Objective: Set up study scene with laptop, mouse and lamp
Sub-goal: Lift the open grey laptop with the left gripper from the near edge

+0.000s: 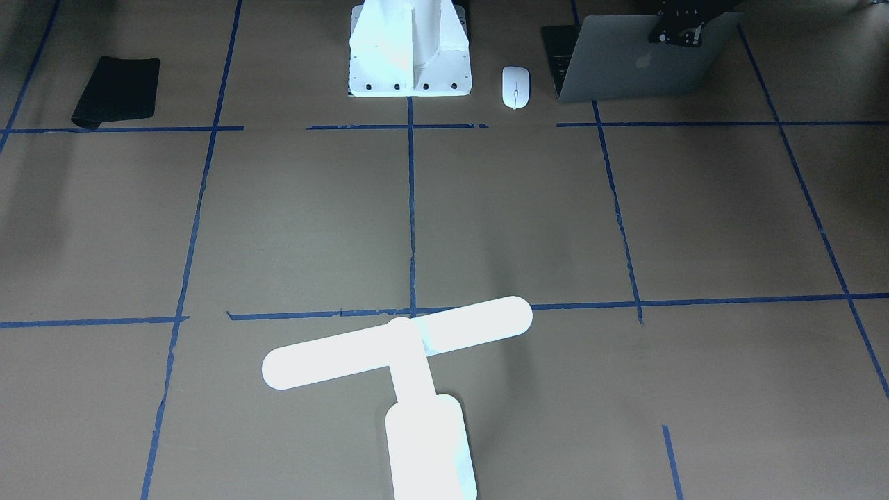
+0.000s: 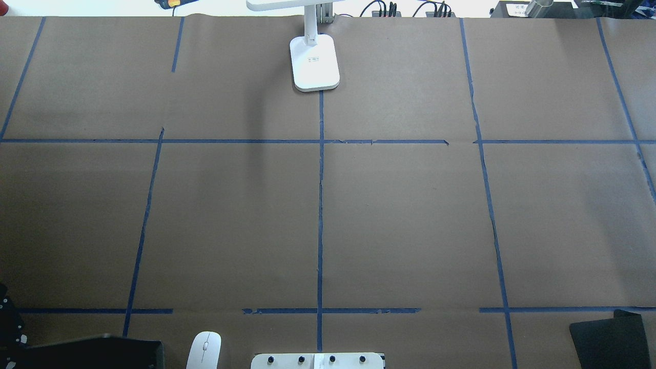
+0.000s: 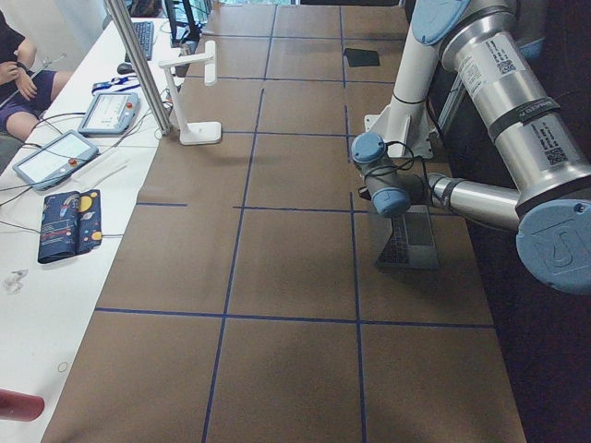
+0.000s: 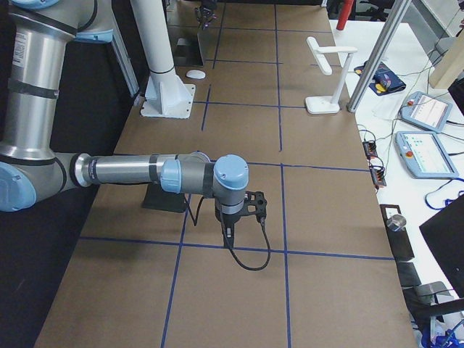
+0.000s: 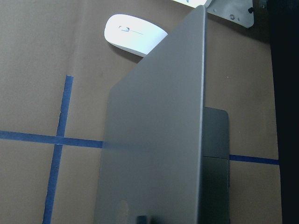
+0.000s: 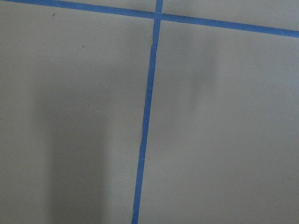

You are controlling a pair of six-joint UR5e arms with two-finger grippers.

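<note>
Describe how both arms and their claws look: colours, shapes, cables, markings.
Both arms are silver metal tubes joined by rounded pale blue caps. The left arm carries small white labels printed with black codes, and its big blue cap has an embossed mark. A black cable loops from the wrist of the right arm. Both claws are black and blocky: left claw, right claw.

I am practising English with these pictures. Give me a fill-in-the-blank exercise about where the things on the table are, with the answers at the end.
1. The mouse lies between the white pedestal and the ____.
2. The left gripper is at the top edge of the laptop's open ____.
3. The black pad lies on the robot's ____ side.
4. The ____ stands at the edge of the table farthest from the robot.
Missing words: laptop; lid; right; lamp.
</note>
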